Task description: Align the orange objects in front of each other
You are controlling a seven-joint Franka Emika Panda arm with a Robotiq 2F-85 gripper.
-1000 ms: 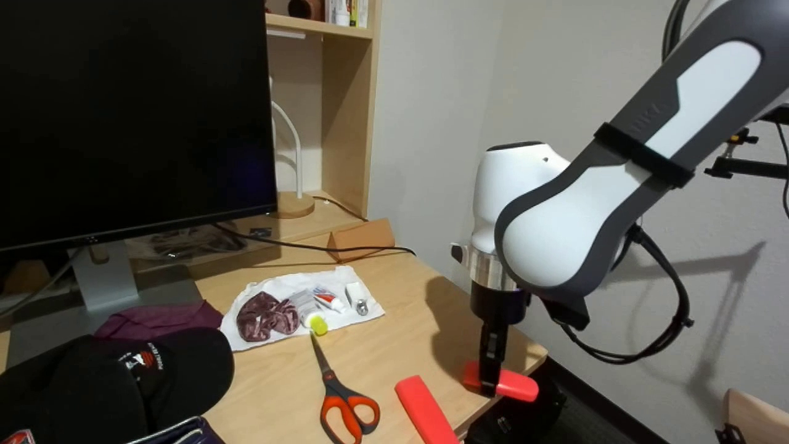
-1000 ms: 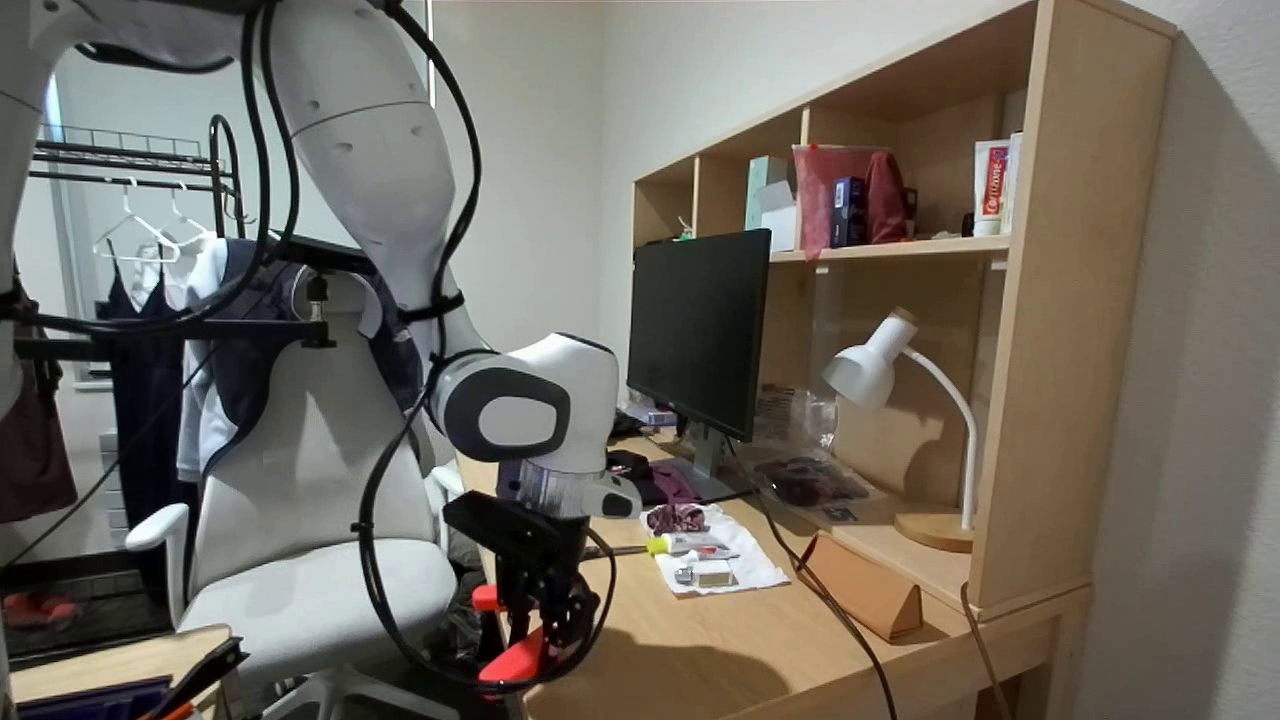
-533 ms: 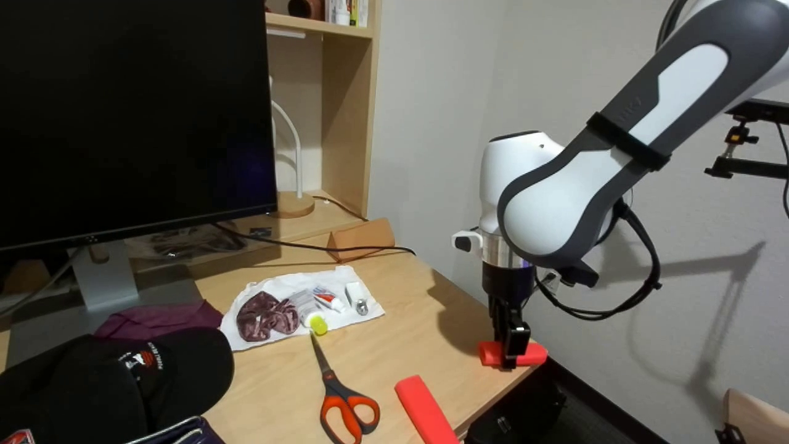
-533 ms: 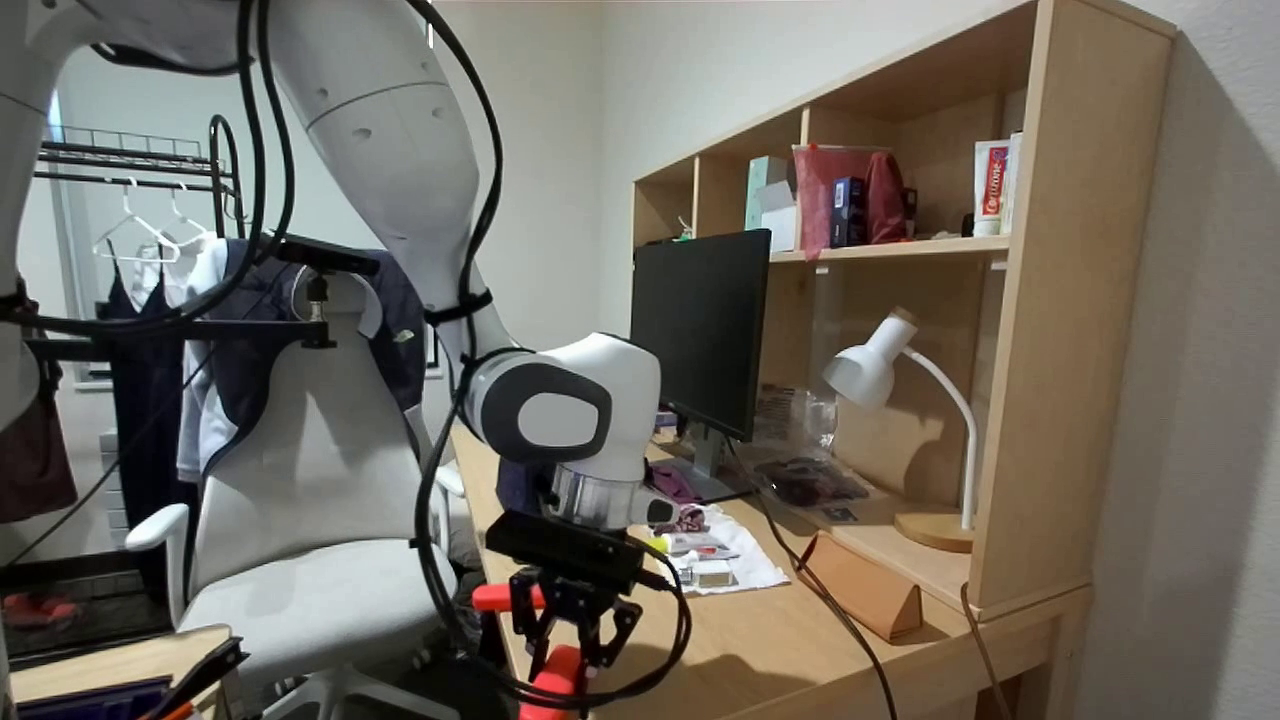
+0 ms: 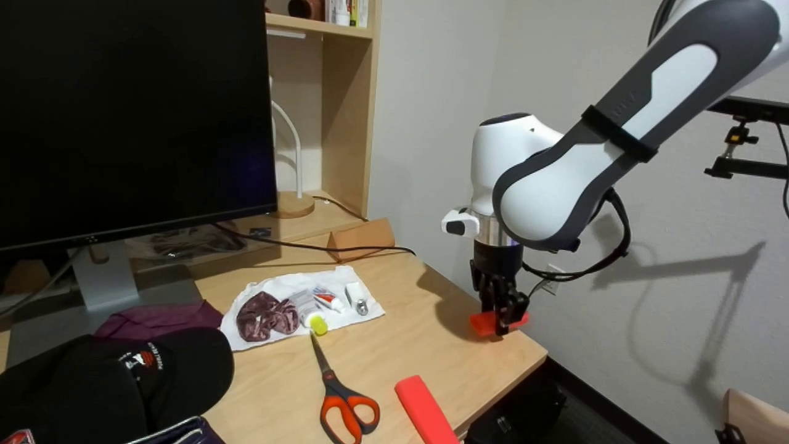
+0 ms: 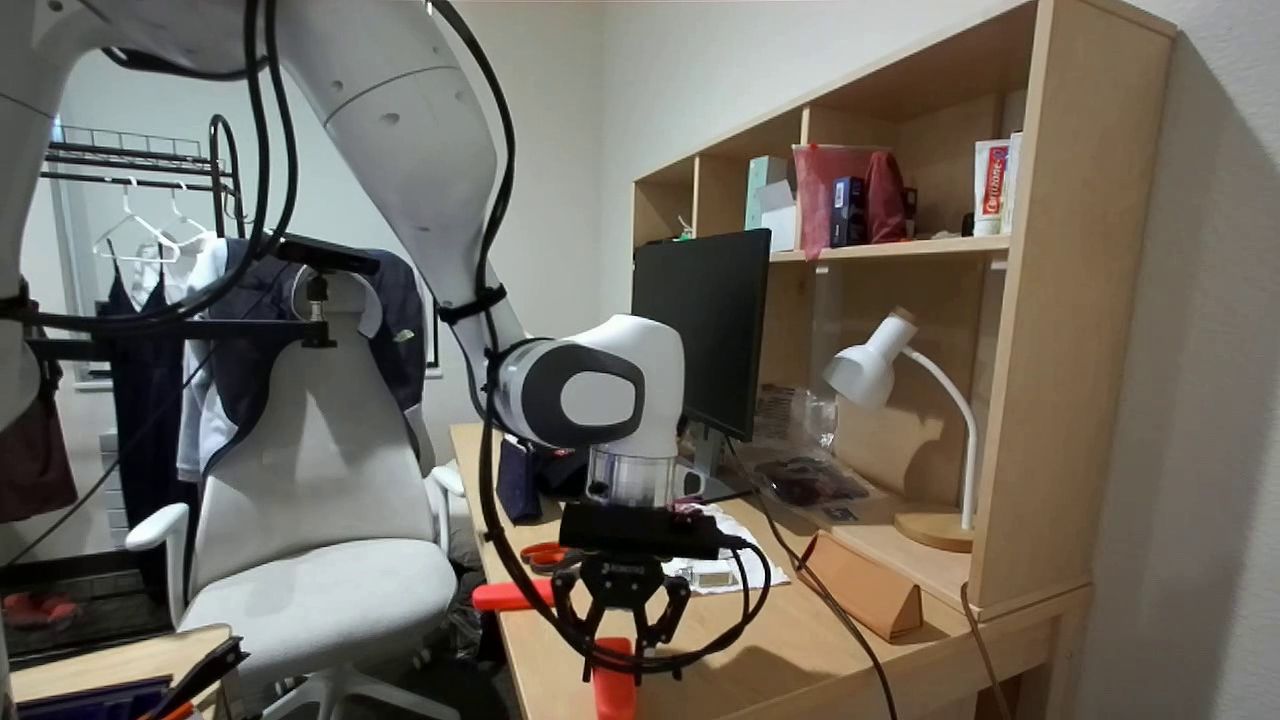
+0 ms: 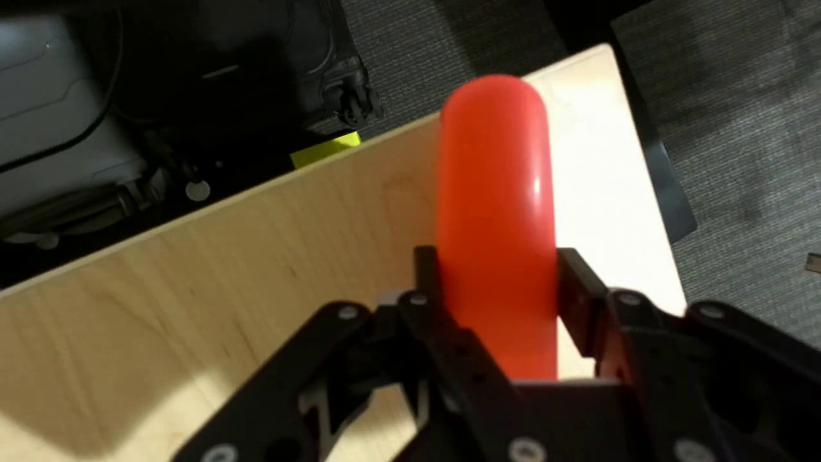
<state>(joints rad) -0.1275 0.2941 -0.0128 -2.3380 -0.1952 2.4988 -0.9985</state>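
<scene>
One orange block (image 5: 483, 324) is between the fingers of my gripper (image 5: 505, 325), near the desk's far right corner. In the wrist view the block (image 7: 495, 167) points up the picture, with both fingers (image 7: 497, 273) pressed on its sides. Its rounded far end reaches over the desk edge in that picture. It also shows under my gripper (image 6: 634, 670) in an exterior view (image 6: 614, 692). How far it is above the desk is hard to tell. The other orange block (image 5: 426, 410) lies on the desk near its front edge, and also shows in an exterior view (image 6: 503, 597).
Scissors with orange handles (image 5: 350, 407) lie beside the loose block. A white cloth (image 5: 246, 330) with small items, a black cap (image 5: 185, 370), a monitor (image 5: 135, 123) and a brown case (image 5: 363, 239) stand farther off. The desk edge (image 7: 244, 192) drops to the floor.
My gripper has moved with the held block away from the front edge, farther onto the desk, and the hand has turned. The other block has not moved.
</scene>
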